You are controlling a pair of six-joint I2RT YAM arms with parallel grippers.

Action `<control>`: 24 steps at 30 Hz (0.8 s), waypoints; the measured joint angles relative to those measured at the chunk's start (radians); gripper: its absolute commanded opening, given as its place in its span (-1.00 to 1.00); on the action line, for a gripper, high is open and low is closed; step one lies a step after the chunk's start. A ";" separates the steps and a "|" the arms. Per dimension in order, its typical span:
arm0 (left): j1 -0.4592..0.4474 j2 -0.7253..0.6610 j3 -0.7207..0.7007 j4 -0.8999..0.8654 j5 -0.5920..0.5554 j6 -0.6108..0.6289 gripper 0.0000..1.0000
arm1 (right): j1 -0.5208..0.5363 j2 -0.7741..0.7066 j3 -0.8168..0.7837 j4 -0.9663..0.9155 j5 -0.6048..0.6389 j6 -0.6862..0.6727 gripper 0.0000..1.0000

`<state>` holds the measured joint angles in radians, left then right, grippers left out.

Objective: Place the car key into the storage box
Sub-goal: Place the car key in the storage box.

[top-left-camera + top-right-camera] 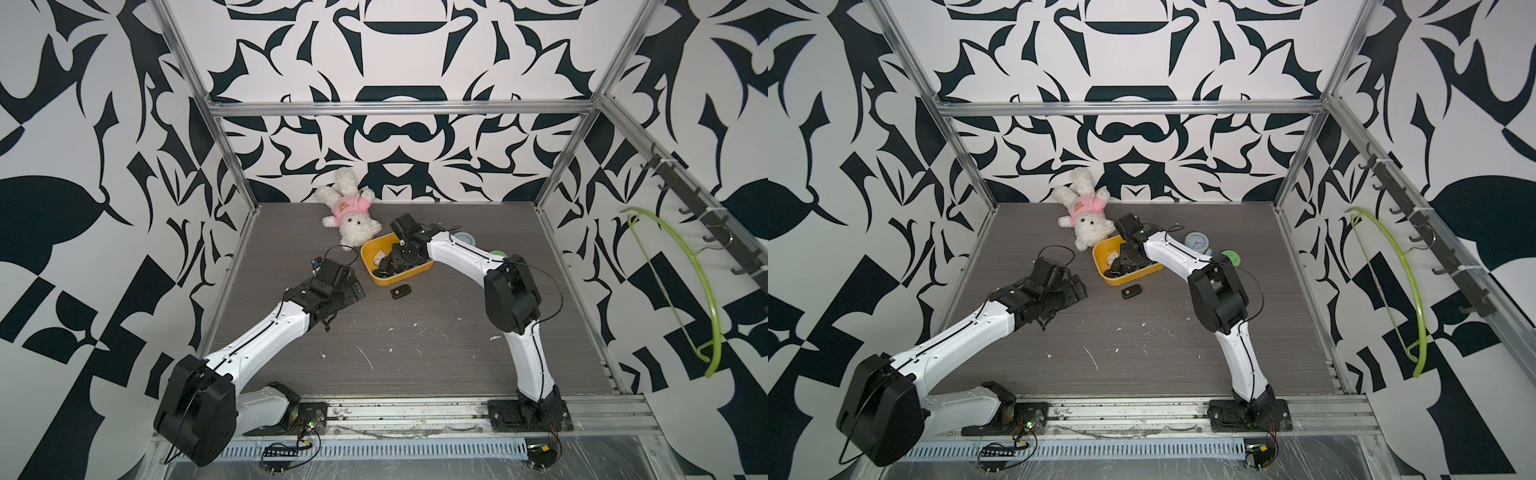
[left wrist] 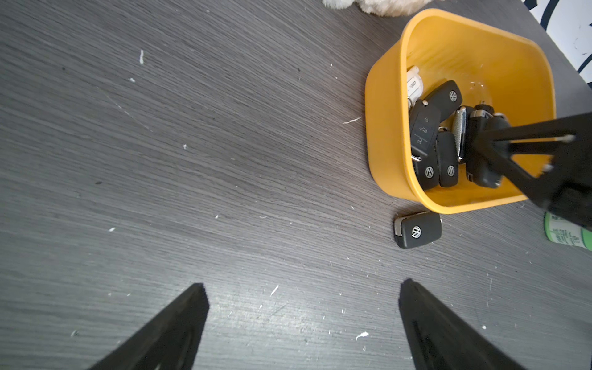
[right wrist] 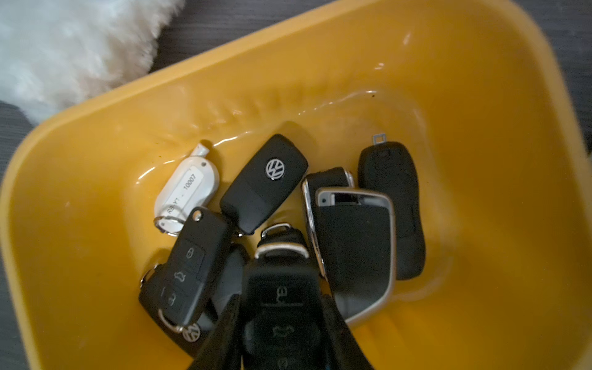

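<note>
The yellow-orange storage box [image 1: 400, 277] [image 1: 1134, 277] sits mid-table in both top views and holds several black car keys and a white fob [image 3: 187, 189]. My right gripper [image 3: 281, 301] reaches down into the box [image 3: 480, 160] and is shut on a black car key [image 3: 282, 330] with its buttons facing up, just over the pile. Another black car key [image 1: 401, 291] [image 2: 418, 229] lies on the table just outside the box's near wall [image 2: 384, 128]. My left gripper [image 2: 304, 288] is open over bare table, left of that key, holding nothing.
A white plush rabbit in a pink shirt [image 1: 347, 212] lies behind the box, touching its far corner. A small round alarm clock [image 1: 1196, 241] and a green disc [image 1: 1230, 257] stand right of the box, behind my right arm. A green hanger [image 1: 685, 291] hangs on the right wall.
</note>
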<state>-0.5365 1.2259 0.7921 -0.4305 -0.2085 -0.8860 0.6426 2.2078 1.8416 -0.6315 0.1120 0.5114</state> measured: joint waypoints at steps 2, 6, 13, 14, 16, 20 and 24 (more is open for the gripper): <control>0.000 0.000 0.000 0.000 0.000 0.000 0.99 | 0.000 0.029 0.019 -0.001 -0.005 -0.002 -0.99; 0.000 0.000 0.000 0.000 0.002 0.000 0.99 | 0.000 0.068 0.047 -0.004 -0.009 -0.006 -0.46; 0.001 0.000 0.000 0.001 0.015 0.004 0.99 | 0.000 0.086 0.066 0.000 -0.008 -0.012 0.27; 0.001 0.000 0.000 0.001 0.020 0.008 0.99 | 0.000 0.086 0.071 -0.001 -0.007 -0.013 0.27; 0.001 0.000 0.000 0.006 0.031 0.020 0.99 | 0.000 0.086 0.080 -0.002 -0.008 -0.018 0.27; 0.000 0.000 0.000 0.022 0.055 0.052 1.00 | 0.000 0.063 0.092 -0.004 -0.008 -0.018 0.28; -0.017 0.009 0.002 0.026 0.076 0.095 0.99 | -0.001 -0.045 0.047 0.016 -0.013 -0.016 0.90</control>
<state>-0.5533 1.2350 0.7944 -0.4049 -0.1329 -0.7914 0.6418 2.1632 1.8889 -0.6159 0.0990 0.4950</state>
